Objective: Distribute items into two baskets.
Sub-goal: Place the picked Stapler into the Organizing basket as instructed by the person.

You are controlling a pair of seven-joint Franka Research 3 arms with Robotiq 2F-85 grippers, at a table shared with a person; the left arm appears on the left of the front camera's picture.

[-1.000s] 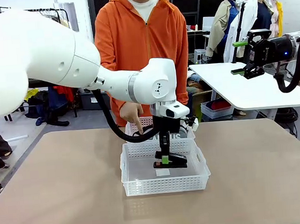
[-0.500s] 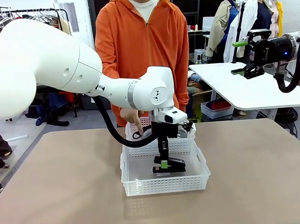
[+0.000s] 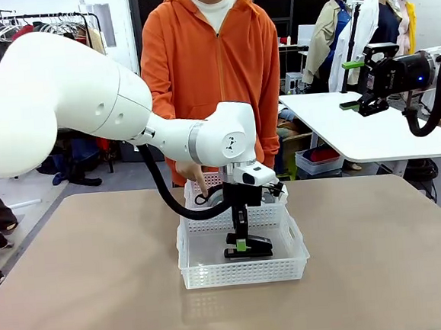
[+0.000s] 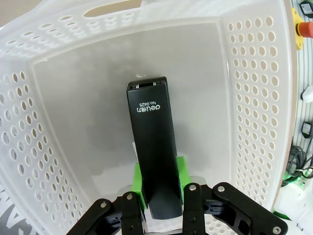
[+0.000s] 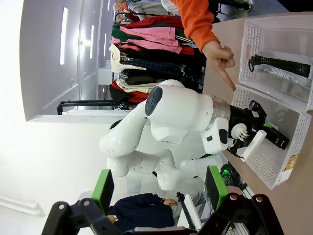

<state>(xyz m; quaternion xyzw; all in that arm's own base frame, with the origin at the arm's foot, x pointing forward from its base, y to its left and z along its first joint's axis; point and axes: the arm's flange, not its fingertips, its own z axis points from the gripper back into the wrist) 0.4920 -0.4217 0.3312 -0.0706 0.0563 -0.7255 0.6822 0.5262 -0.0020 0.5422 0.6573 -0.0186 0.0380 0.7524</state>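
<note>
Front view: left gripper (image 3: 243, 244) down inside the near basket (image 3: 244, 271), pinching the stapler (image 3: 249, 250) low over the basket floor, long axis across the table. Second basket (image 3: 207, 183) behind, a person's hand (image 3: 189, 167) pointing down beside it. Right gripper (image 3: 361, 83) high and well apart, fingers spread, holding nothing. Tan table (image 3: 85, 290).

Left wrist view: stapler (image 4: 153, 147) between the green pads (image 4: 139, 185), running straight away from them.

Right wrist view: pouch (image 5: 279, 66) in the far basket (image 5: 274, 54); clothes racks behind.
</note>
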